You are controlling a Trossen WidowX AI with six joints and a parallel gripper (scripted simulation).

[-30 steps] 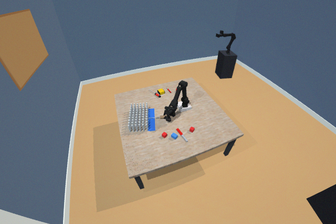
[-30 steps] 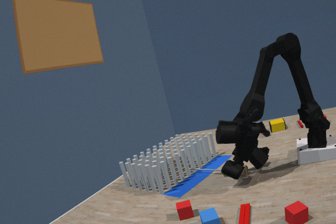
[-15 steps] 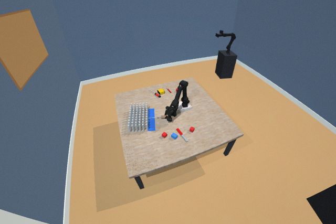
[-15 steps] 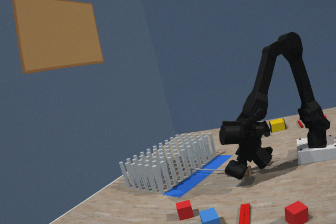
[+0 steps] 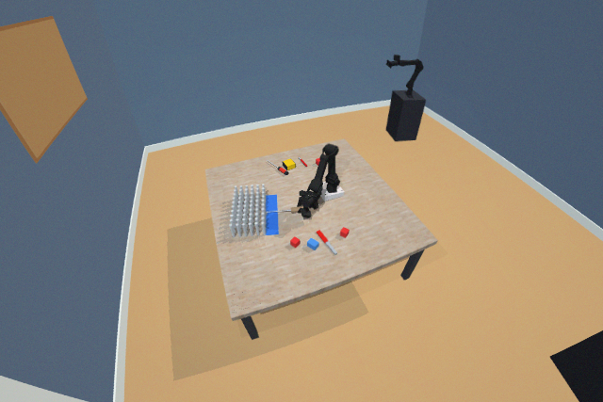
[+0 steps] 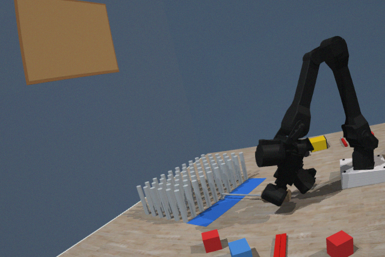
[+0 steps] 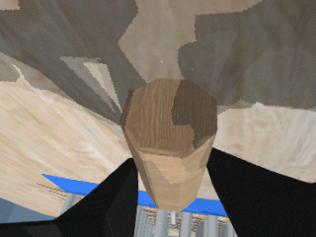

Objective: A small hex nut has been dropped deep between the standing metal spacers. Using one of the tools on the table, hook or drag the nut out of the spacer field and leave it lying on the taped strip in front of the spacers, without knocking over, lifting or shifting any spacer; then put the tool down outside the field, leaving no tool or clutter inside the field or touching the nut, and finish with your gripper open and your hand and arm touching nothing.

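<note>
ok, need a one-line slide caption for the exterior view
Gripper holds a wooden-handled hook tool low across the blue taped strip, beside upright spacers.

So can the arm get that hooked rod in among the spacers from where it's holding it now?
Probably yes: the gripper holds the rod low across the blue strip, its tip at the spacers' front row, with nothing between.
</note>
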